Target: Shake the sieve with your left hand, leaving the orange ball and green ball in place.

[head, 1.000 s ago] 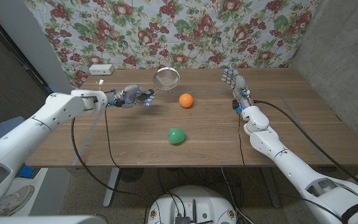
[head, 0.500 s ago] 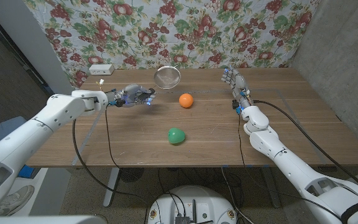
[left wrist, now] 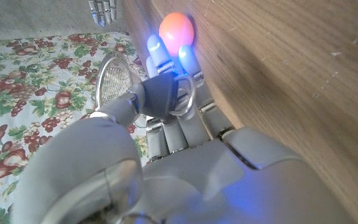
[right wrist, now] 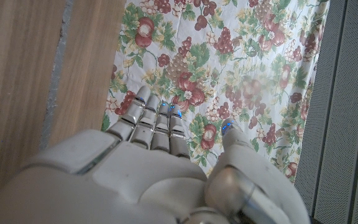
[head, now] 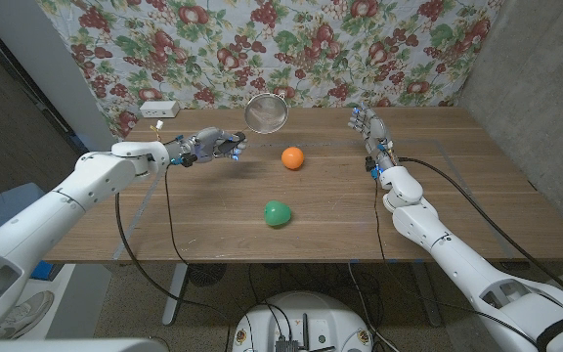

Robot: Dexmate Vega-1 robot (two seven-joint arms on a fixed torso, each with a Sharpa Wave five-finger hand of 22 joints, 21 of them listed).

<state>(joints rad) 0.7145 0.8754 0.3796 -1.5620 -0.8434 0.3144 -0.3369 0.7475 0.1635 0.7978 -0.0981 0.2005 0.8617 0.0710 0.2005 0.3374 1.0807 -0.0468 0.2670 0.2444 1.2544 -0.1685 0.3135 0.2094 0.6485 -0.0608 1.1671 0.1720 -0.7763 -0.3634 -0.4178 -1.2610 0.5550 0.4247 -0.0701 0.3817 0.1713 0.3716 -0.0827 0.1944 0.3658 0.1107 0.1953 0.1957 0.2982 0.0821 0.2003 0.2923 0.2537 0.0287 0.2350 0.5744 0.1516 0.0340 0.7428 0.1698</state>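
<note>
My left hand (head: 211, 147) grips the dark handle of a round metal mesh sieve (head: 266, 113) and holds it above the table's far middle, tilted up on edge. In the left wrist view the sieve (left wrist: 114, 81) shows past my fingers (left wrist: 166, 59), which wrap its handle. The orange ball (head: 292, 157) lies on the wood just right of the hand, and the orange ball (left wrist: 176, 28) shows beyond the fingertips. The green ball (head: 278, 213) lies nearer the front, mid-table. My right hand (head: 370, 129) stands at the far right with its fingers straight and apart, holding nothing.
A white power strip (head: 158, 110) lies at the table's far left corner. A floral cloth (head: 291, 49) hangs behind the table (head: 438, 186). Cables run over the table's left and right parts.
The sieve has swung upward and tilted more on edge, rising a little higher above the table. The left hand shifted slightly up. Both balls and the right hand stayed put.
</note>
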